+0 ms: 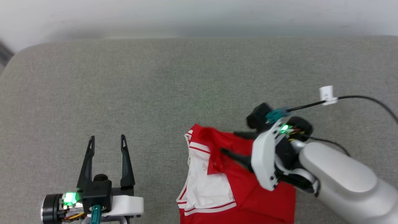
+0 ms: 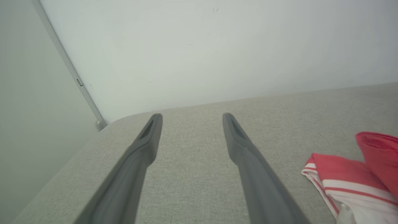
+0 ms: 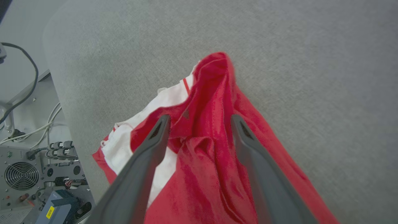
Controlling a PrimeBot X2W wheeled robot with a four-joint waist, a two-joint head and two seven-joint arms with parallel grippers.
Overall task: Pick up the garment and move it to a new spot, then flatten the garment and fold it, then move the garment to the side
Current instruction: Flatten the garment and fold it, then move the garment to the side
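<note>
Nearest you, the red jersey-style T-shirt with white short sleeves and striped trim [image 1: 236,189] lies bunched on the grey woven-fabric surface [image 1: 186,77]. Its near end runs off the bottom of the head view, and its long axis heads away from the robot. To its left and well apart, your left claw [image 1: 107,137] hangs with its two dark fingers spread wide and nothing between them. A little farther out, your right claw [image 1: 228,142] sits right over the shirt, coming in from the right with its fingers pointing left across that axis. In the right wrist view those fingers stand wide apart, straddling a raised fold of red cloth without pinching it, so this claw grips nothing. The fold peaks just past the fingertips, with bare surface beyond. I judge the right arm plainly the nearer one for the next grab.
</note>
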